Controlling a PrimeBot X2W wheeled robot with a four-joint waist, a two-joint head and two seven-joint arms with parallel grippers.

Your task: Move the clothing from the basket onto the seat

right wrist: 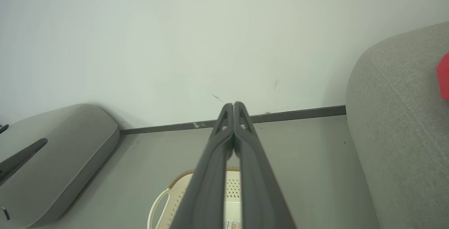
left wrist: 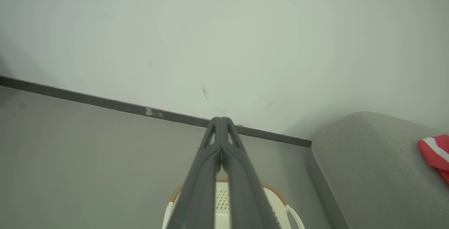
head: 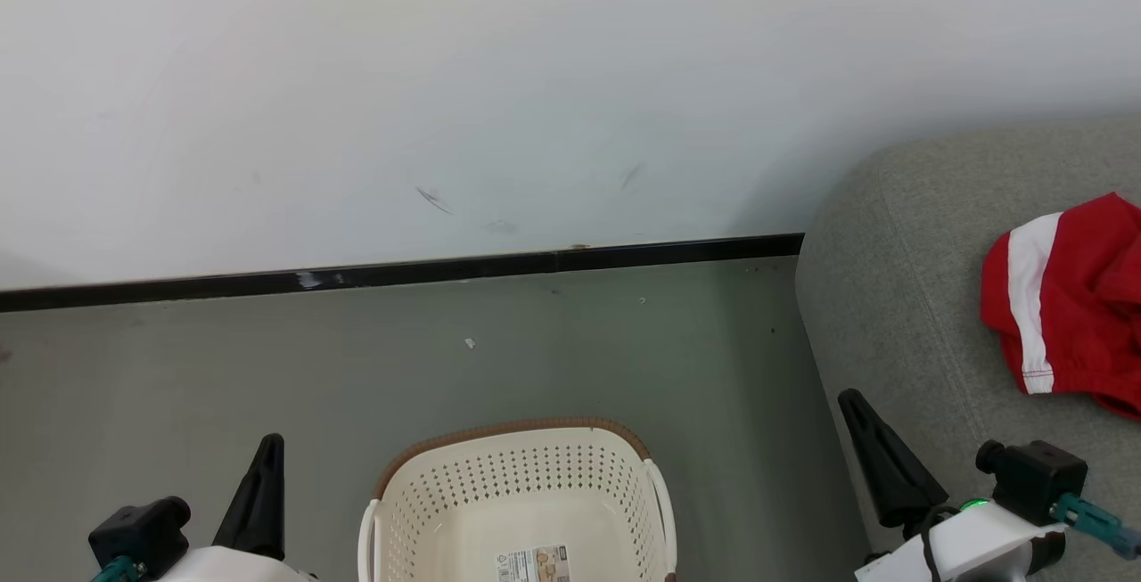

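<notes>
Left claw: both fingers pressed together tip to tip, nothing between them. It hangs in the air to the left of the basket, pointing at the wall.

Right claw: the same, fingers together and empty. It hangs at the near edge of the seat, to the right of the basket.

Basket: on the floor between the two claws, upright, apart from both. Perforated far wall and brown rim are plain to see. The inner bottom that shows is bare apart from the sticker, with no cloth there. The near part of the basket runs off the bottom of the head view, so that part is unchecked.

Seat: right of the basket, its rounded end near the dark skirting strip along the wall. A red garment with a white stripe lies crumpled on the cushion, well apart from the right claw and partly cut off by the right edge of the head view.

Further out: a second grey cushion to the left in the right wrist view, with nothing on the part that shows.

Progress, as a judgement: the move looks done or close to it, with clothing on the seat, both claws empty and the visible basket floor clear. What is left is to confirm that the hidden near part of the basket holds nothing. If it does hold a piece, that one goes over too.
</notes>
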